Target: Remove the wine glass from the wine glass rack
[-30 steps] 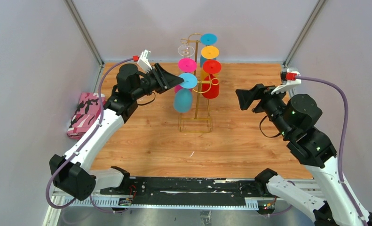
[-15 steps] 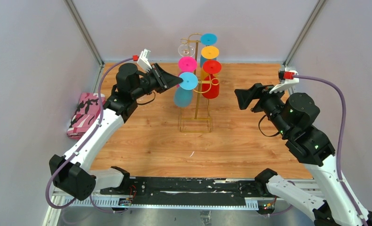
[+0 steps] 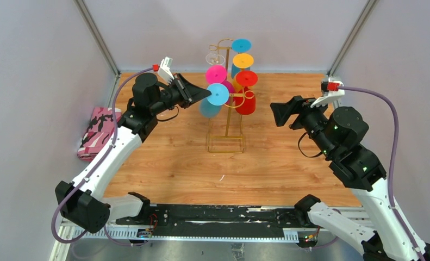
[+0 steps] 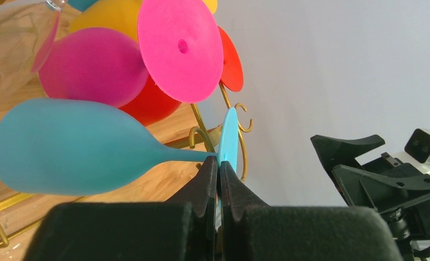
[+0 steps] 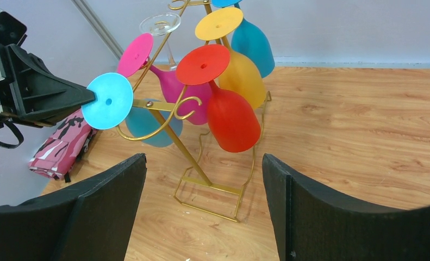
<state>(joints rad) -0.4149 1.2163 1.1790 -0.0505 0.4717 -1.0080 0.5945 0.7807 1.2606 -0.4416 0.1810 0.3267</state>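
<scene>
Wood-grain tabletop (image 3: 169, 163), thin gold wire rack (image 5: 186, 152); left gripper (image 4: 219, 166) clamped on flat foot of matte blue wine glass (image 4: 82, 149); right gripper (image 5: 203, 163) spread wide, holding nothing

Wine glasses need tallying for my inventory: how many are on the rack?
6. Left side, top down: clear, pink, light blue, its foot in the left gripper. Right side, top down: teal, yellow, red. Others could hide behind them.

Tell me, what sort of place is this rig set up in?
Probably a lab test booth: blank grey walls on metal posts, a wood table, and a rack of coloured glasses as a prop.
</scene>
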